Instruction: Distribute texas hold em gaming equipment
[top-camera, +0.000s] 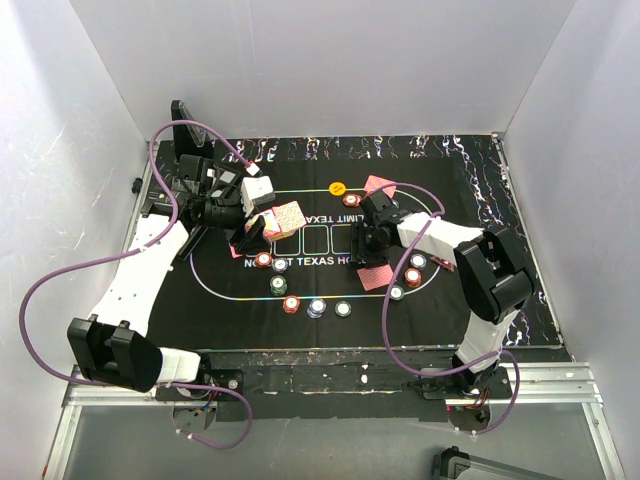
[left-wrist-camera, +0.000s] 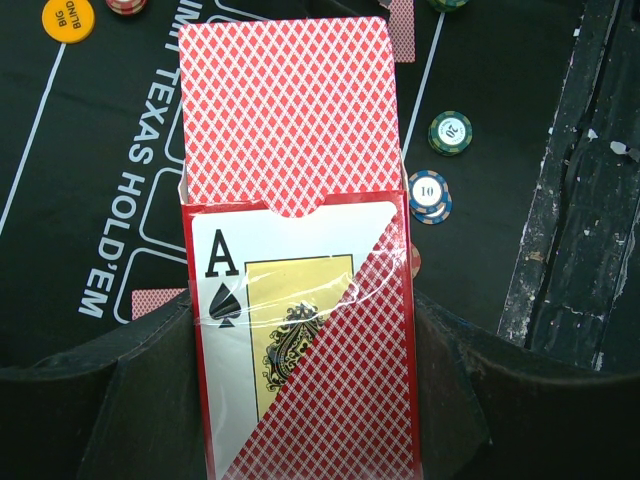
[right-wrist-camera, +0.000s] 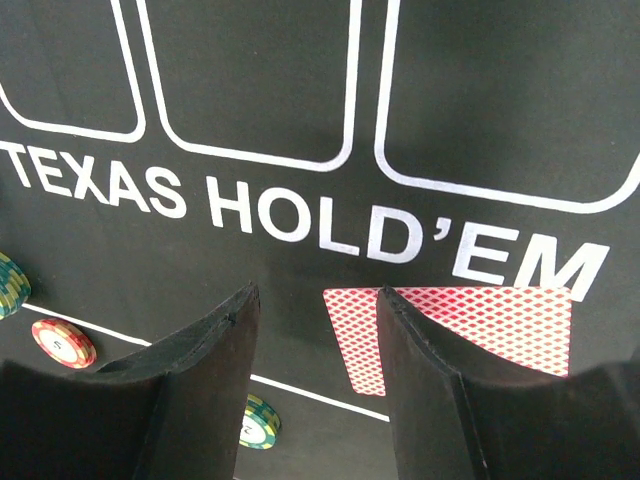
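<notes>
A: Where's the deck?
B: The card box (left-wrist-camera: 330, 380) sits squeezed between the left gripper's (top-camera: 258, 232) fingers, held above the left of the mat (right-wrist-camera: 300, 120). Red-backed cards (left-wrist-camera: 285, 110) stick out of its top.
A: Right side?
B: The right gripper (right-wrist-camera: 315, 350) has its jaws apart and holds nothing. It's over a face-down card (right-wrist-camera: 500, 320) on the mat. Chips (top-camera: 291, 303) lie along the near line.

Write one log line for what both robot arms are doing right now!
left fingers: shut on card box | right fingers: open, empty | near right fingers: face-down card on mat
</notes>
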